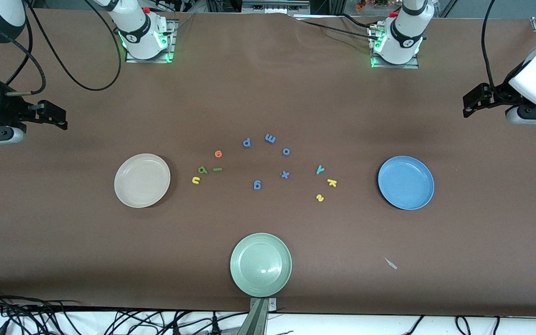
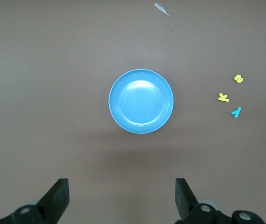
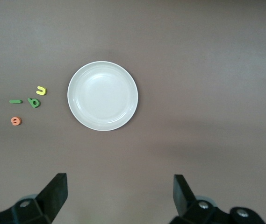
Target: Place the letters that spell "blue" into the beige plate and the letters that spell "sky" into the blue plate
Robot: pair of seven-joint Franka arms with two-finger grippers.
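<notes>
The beige plate point(image 1: 142, 180) lies toward the right arm's end, bare. Beside it sit the yellow u point(image 1: 196, 180), green b point(image 1: 202, 170), green l point(image 1: 217, 169) and orange e point(image 1: 218, 154). The blue plate point(image 1: 405, 182) lies toward the left arm's end, bare, with the teal y point(image 1: 320, 169), yellow k point(image 1: 331, 182) and yellow s point(image 1: 320, 198) beside it. My right gripper point(image 3: 120, 193) hangs open high over the table's end, looking down on the beige plate point(image 3: 103, 95). My left gripper point(image 2: 122, 196) hangs open over the other end, above the blue plate point(image 2: 141, 101). Neither holds anything.
Several all-blue letters point(image 1: 285, 175) lie scattered mid-table between the two letter groups. A pale green plate point(image 1: 261, 264) sits at the table edge nearest the front camera. A small pale scrap point(image 1: 390, 263) lies nearer the front camera than the blue plate.
</notes>
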